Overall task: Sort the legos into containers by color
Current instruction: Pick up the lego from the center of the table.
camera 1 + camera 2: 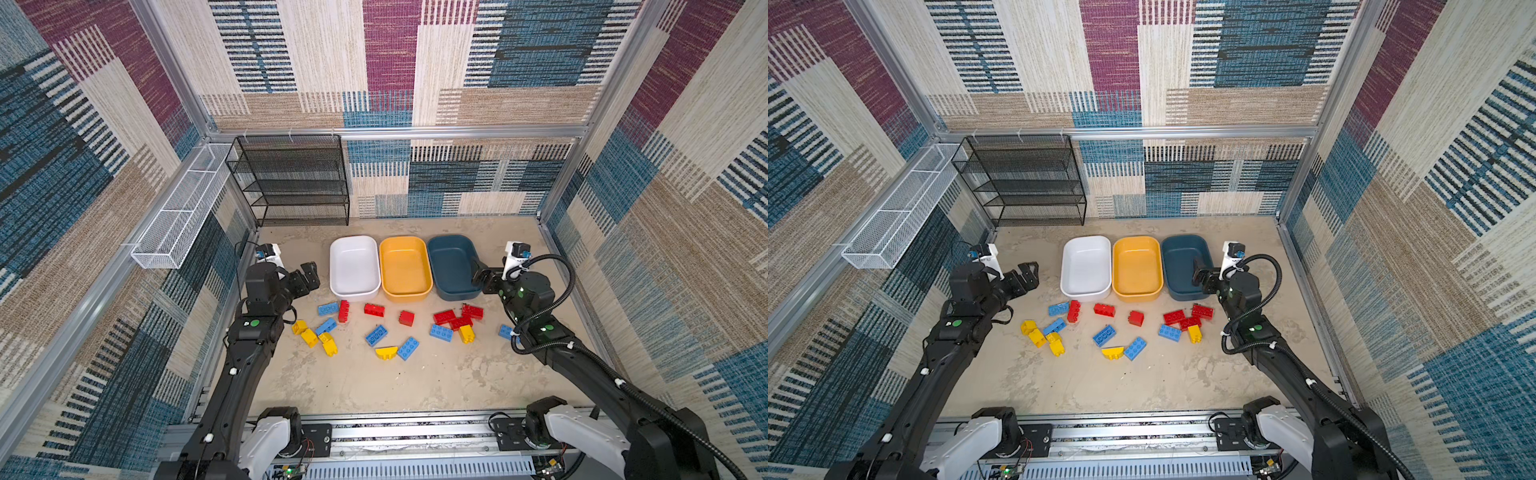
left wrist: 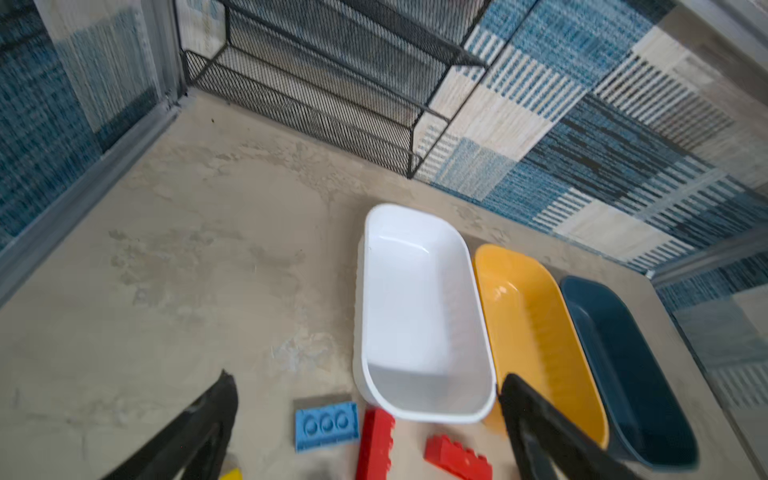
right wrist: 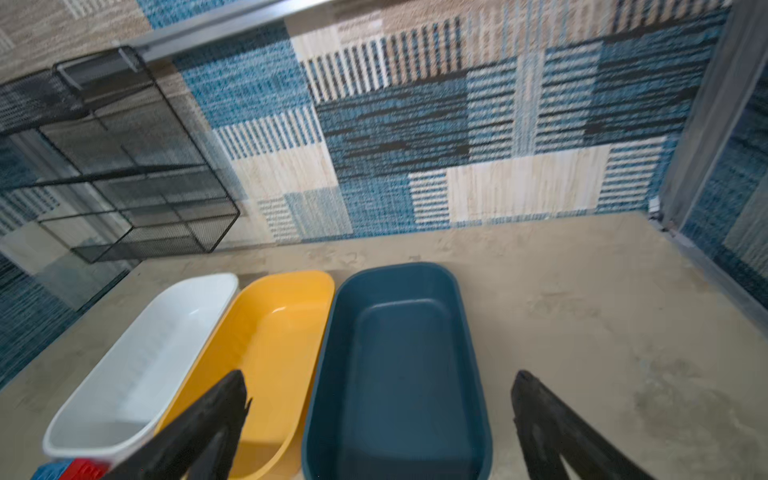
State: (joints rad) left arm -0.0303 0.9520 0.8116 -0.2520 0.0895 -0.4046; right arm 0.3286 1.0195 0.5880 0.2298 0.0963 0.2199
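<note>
Containers (image 1: pixel 1137 266) — white tub (image 1: pixel 354 266), yellow-orange tub (image 1: pixel 405 268), dark teal tub (image 1: pixel 451 266) — ranged in a row on the tabletop (image 1: pixel 374 386), all found empty. Left tool (image 1: pixel 312 276): spread, nothing held, at 9 o'clock of the white tub. Right tool (image 1: pixel 478 276): spread, nothing held, at the dark teal tub's 3 o'clock rim. Legos (image 1: pixel 406 318): all left loose at 6 o'clock of the tubs. Sorting is judged not yet begun.

Black mesh shelf rack (image 1: pixel 291 183) hanging above mottled beige tabletop (image 1: pixel 374 386), long white wire basket (image 1: pixel 183 208) beside it, patterned walls (image 1: pixel 457 62)
</note>
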